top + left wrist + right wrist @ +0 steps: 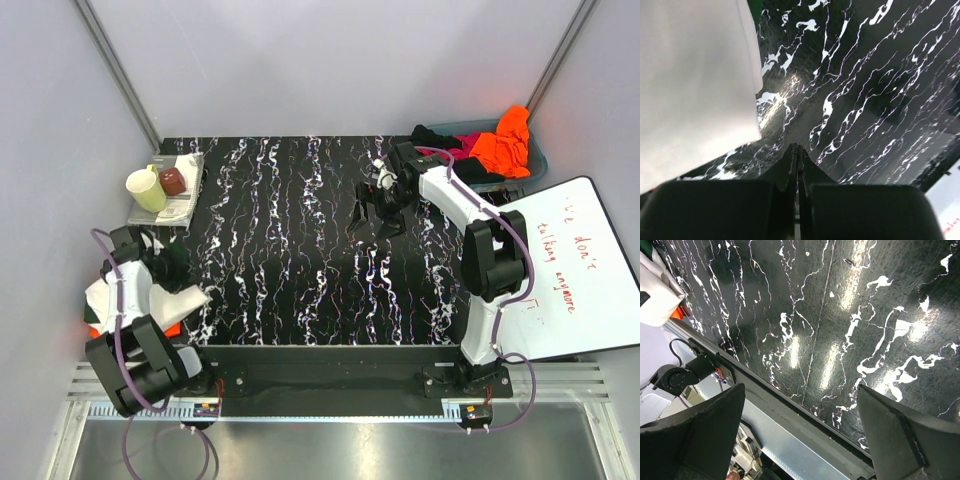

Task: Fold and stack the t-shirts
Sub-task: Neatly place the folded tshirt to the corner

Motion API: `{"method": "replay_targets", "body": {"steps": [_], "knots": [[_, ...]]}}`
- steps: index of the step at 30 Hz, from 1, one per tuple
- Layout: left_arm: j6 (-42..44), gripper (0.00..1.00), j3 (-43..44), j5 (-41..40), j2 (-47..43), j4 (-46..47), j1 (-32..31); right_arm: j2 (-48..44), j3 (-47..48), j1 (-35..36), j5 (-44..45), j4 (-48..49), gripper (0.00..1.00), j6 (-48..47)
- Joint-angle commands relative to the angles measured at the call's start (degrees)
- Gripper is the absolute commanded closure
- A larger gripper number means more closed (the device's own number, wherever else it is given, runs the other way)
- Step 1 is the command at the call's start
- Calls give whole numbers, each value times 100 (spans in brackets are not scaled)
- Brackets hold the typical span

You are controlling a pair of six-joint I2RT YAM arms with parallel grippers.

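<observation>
We count a cream t-shirt (103,297) folded atop an orange t-shirt (170,328) at the counter's (300,250) left edge; crumpled t-shirts (500,145) wait in the bin (537,165). The left hand (796,150) is pressed together, the right hand (375,218) spread.

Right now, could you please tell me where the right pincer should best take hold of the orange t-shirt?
Probably its bunched peak, from above: the orange t-shirt lies crumpled, heaped above the rim of the bin, so that top fold stands free. The right pincer is open.
</observation>
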Motion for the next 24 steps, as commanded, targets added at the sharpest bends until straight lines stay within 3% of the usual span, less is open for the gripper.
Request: {"method": "replay_targets", "body": {"steps": [1, 3, 8, 12, 14, 19, 24], "knots": [[-842, 100, -601, 1671, 155, 1201, 616, -58, 134, -15, -72, -41, 0, -59], [-1456, 100, -980, 2446, 121, 1993, 1141, -76, 99, -6, -54, -49, 0, -68], [-1521, 100, -1597, 2790, -196, 2285, 2144, -146, -42, -15, -2, -41, 0, -103], [-1862, 100, -2228, 3439, 320, 2828, 3103, -129, -95, -15, -28, -41, 0, -103], [-2266, 100, -2440, 3912, 611, 3609, 3446, -111, -77, -15, -45, -49, 1, -112], [-1961, 100, -2029, 4126, 1157, 3490, 3623, -85, -51, -6, -63, -50, 0, -112], [-1724, 100, -1966, 4223, 756, 3471, 3466, -93, -24, -15, -37, -50, 0, -86]]}}
